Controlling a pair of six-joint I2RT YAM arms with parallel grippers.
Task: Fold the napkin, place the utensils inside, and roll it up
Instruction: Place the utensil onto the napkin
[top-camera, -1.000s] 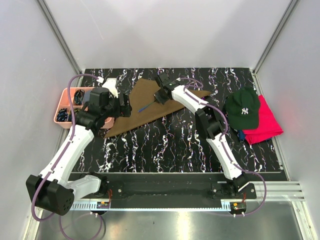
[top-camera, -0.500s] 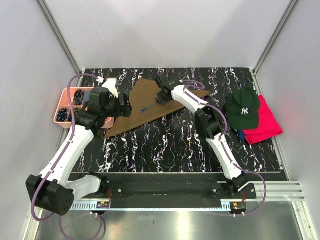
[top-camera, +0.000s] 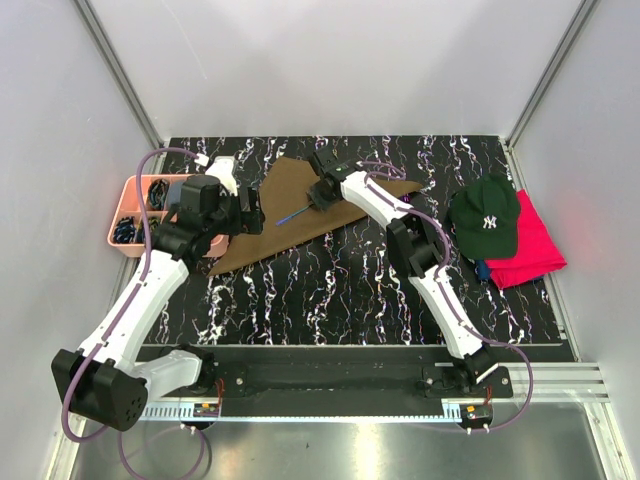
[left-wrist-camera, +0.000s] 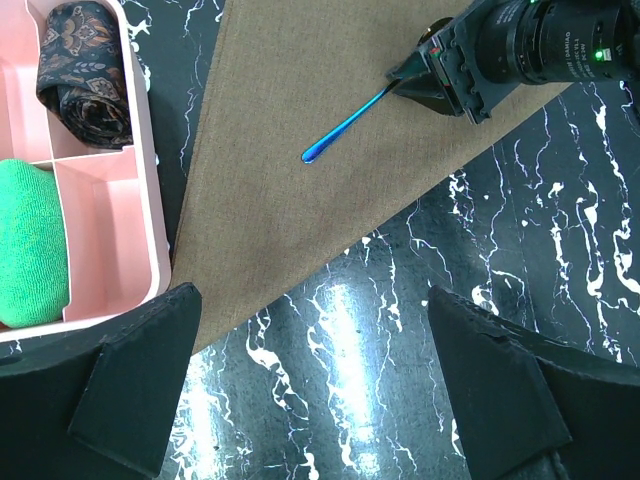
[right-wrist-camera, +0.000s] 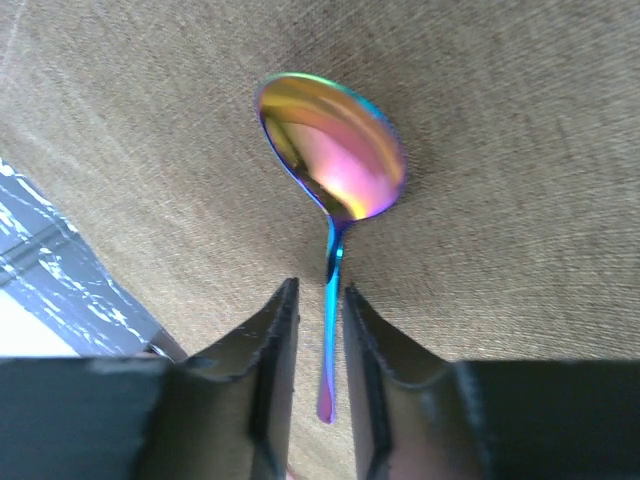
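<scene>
Resting on the folded olive napkin (top-camera: 295, 195), mid-bench: iridescent spoon (right-wrist-camera: 335, 150), laid ready for rolling. Right gripper (right-wrist-camera: 320, 340) slightly parted around its handle, seemingly not clamping. Left gripper (left-wrist-camera: 315, 335) spread wide, empty, above napkin's edge.

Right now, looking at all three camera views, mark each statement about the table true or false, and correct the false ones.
1. The spoon lies on the napkin. True.
2. The napkin is spread out as a full square. False: it is folded into a triangle.
3. The left gripper holds the spoon. False: it hangs open and empty; the right gripper straddles the spoon's handle, jaws slightly apart.
4. The dark green cap lies to the right of the napkin, against the red cloth. True.
</scene>
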